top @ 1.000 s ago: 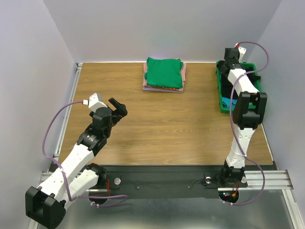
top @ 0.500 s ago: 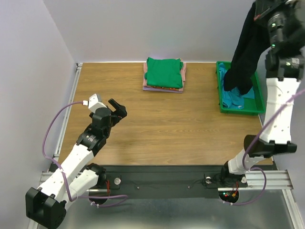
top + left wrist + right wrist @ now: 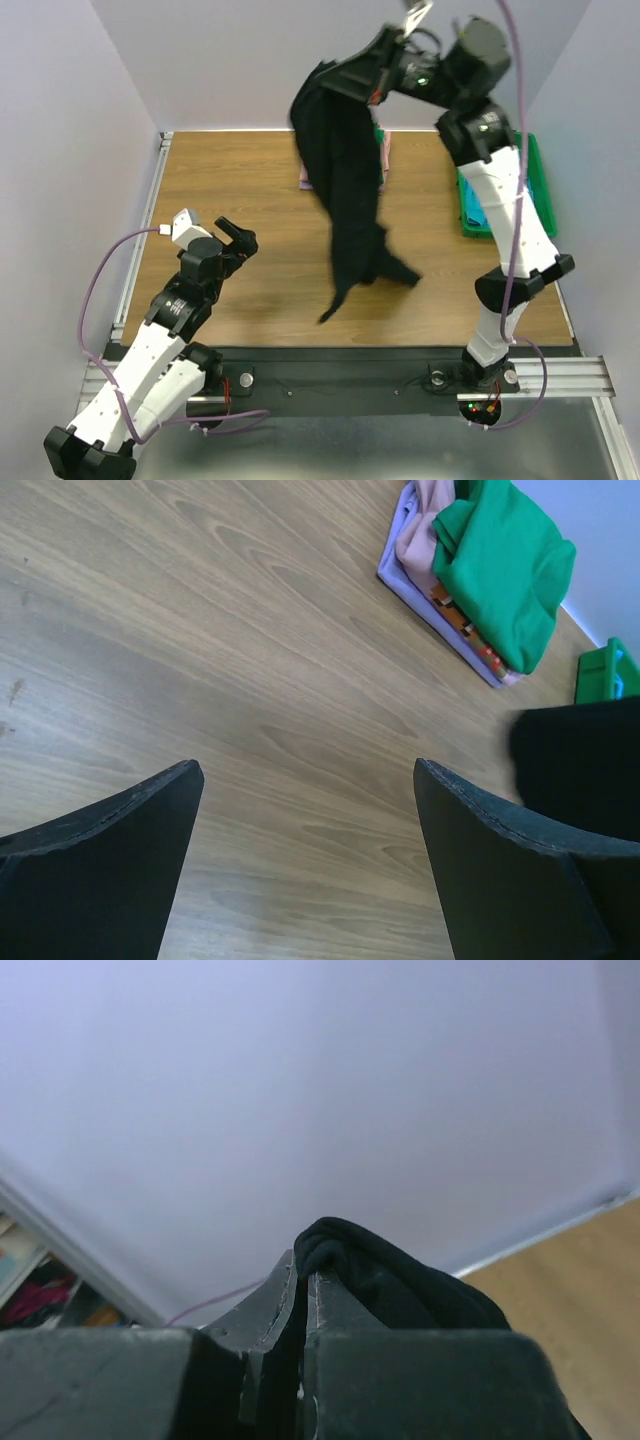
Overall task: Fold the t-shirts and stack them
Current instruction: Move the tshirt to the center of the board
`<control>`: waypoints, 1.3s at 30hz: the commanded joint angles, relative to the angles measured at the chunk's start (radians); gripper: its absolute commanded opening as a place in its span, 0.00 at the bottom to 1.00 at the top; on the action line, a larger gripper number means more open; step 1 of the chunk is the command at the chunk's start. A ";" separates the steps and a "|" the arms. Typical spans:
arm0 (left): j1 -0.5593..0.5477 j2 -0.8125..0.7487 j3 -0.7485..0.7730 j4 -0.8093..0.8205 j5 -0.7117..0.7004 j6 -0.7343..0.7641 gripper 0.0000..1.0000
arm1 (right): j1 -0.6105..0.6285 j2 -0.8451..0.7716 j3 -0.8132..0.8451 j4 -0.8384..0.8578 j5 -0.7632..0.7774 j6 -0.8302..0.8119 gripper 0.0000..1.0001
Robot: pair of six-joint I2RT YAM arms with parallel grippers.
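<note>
We are holding our left gripper (image 3: pixel 238 236) low over the table (image 3: pixel 250 180), nearer us and left of the stack (image 3: pixel 470 580), its fingers spread wide and gripping nothing. The black shirt (image 3: pixel 345 190) is hanging in the air in front of the stack, its lower end trailing toward the table; we cannot tell whether it is touching. The stack is lying with a green shirt (image 3: pixel 505 570) on top, a pink shirt (image 3: pixel 420 525) and a lilac shirt (image 3: pixel 400 570) showing beneath. High above the stack, our right gripper (image 3: pixel 303 1278) is pinching a bunched fold of the black shirt, fingers clamped together. Right of the stack, the tray (image 3: pixel 541 192) is holding a teal shirt (image 3: pixel 473 214).
</note>
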 commanded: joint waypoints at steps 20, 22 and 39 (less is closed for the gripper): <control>0.010 0.088 0.027 -0.071 -0.065 -0.062 0.99 | -0.177 -0.558 -1.366 -0.070 1.010 -0.147 0.41; 0.016 0.125 0.039 -0.065 -0.073 -0.055 0.98 | -0.179 -0.533 -1.383 -0.090 1.084 -0.167 0.67; 0.340 0.429 -0.027 0.024 0.093 -0.029 0.95 | 0.184 -0.621 -1.626 -0.085 0.941 -0.136 1.00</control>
